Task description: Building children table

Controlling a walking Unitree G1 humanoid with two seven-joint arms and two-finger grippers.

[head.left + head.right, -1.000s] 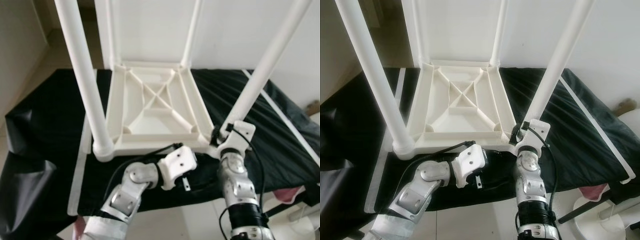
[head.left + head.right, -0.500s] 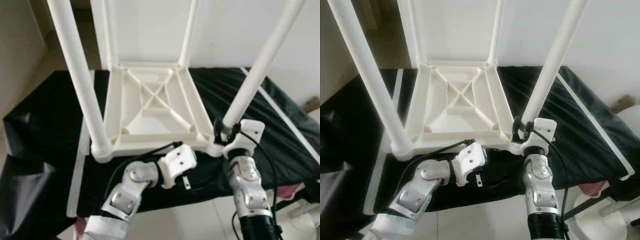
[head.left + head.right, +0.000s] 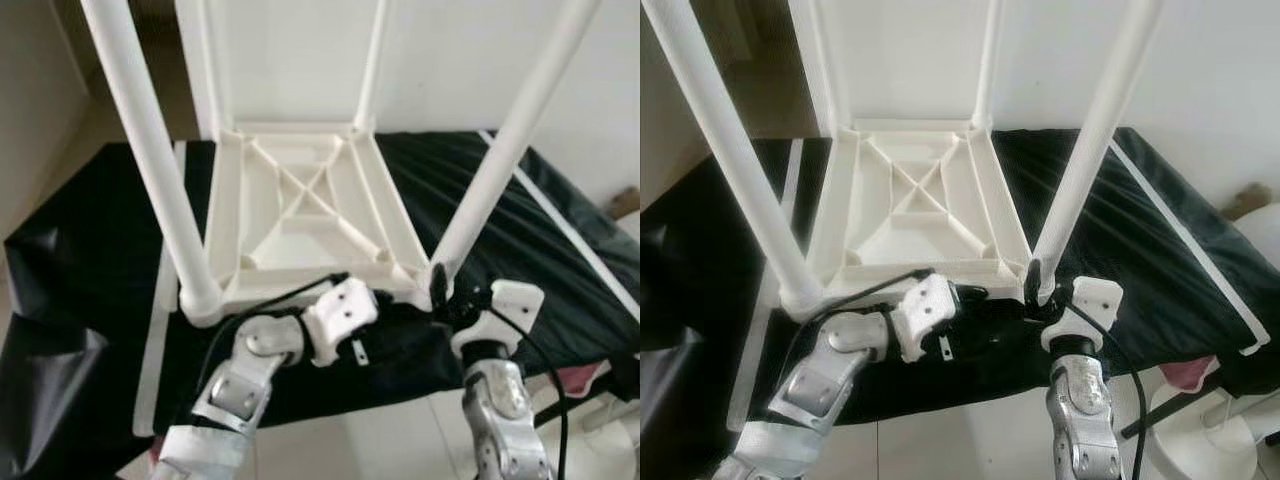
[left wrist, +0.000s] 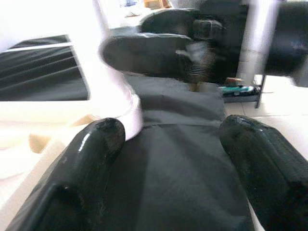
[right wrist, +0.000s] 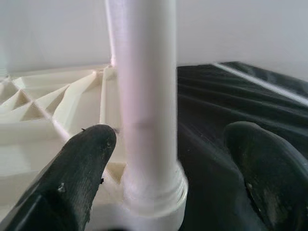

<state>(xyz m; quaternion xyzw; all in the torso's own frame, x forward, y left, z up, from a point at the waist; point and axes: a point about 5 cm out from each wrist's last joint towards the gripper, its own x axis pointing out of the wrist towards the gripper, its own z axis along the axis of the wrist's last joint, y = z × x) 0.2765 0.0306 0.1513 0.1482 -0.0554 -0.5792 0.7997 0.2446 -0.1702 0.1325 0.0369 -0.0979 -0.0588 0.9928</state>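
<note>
A white children's table lies upside down, its ribbed underside facing up on a black cloth. Its four white legs stand upward. My right gripper is open at the foot of the near right leg. The leg stands between its fingers, and I cannot tell whether they touch it. My left gripper is open low over the cloth at the table's near edge, just left of that leg's socket. Nothing is between its fingers. The near left leg stands free.
The cloth covers a low platform, with white strips along its left and right sides. A white wall stands behind. Tiled floor lies just before me, with a white round base and something pink at the lower right.
My right arm has drawn back and up toward me, its gripper staying by the near right leg's foot. My left gripper has moved forward, closer to the table's near edge.
</note>
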